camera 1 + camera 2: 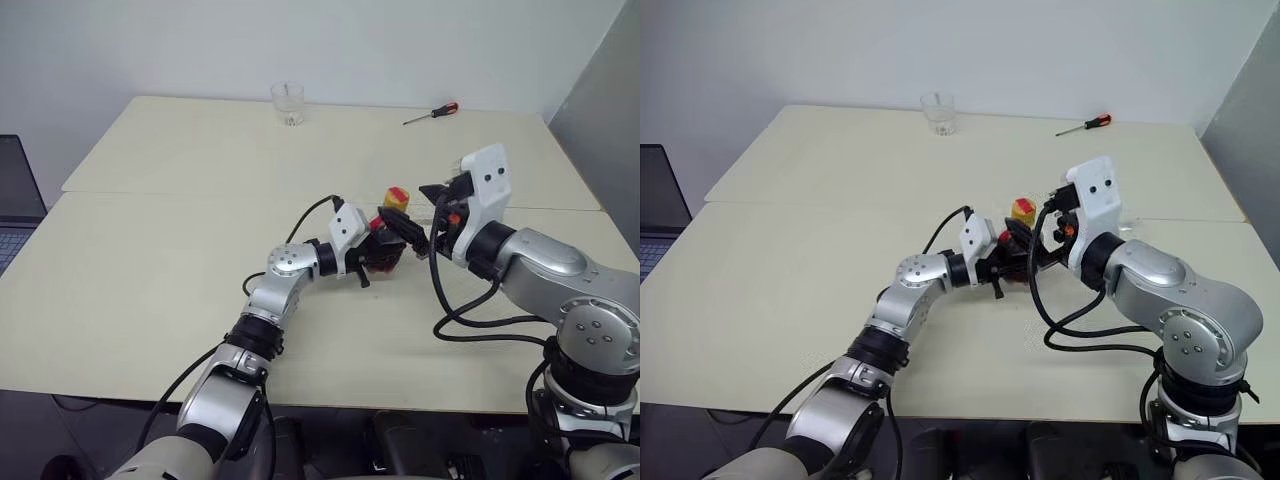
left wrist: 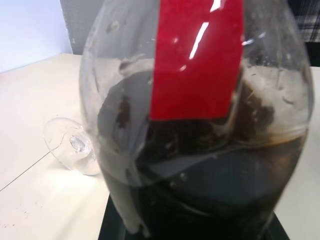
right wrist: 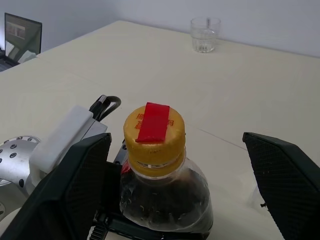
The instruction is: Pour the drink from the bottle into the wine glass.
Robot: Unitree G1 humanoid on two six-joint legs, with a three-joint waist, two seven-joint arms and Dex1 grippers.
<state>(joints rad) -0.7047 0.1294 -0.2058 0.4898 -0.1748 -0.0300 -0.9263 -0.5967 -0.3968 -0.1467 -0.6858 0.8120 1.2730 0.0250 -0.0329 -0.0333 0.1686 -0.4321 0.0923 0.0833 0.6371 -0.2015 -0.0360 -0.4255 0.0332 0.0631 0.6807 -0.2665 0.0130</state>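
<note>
From the head, the bottle (image 1: 392, 228) stood upright mid-tabletop (image 1: 150, 250), its long axis straight up, cap on top. The left pincer (image 1: 385, 243) was clamped on its belly, the best place to hold.

In the left wrist view, the drink (image 2: 210, 195) filled it about halfway (so rather light, I'd guess, and soft plastic). The wine glass (image 2: 70, 150) lay tipped beside it, breakable.

In the right wrist view, the right pincer (image 3: 190, 195) gaped wide around the capped neck, holding nothing.
</note>
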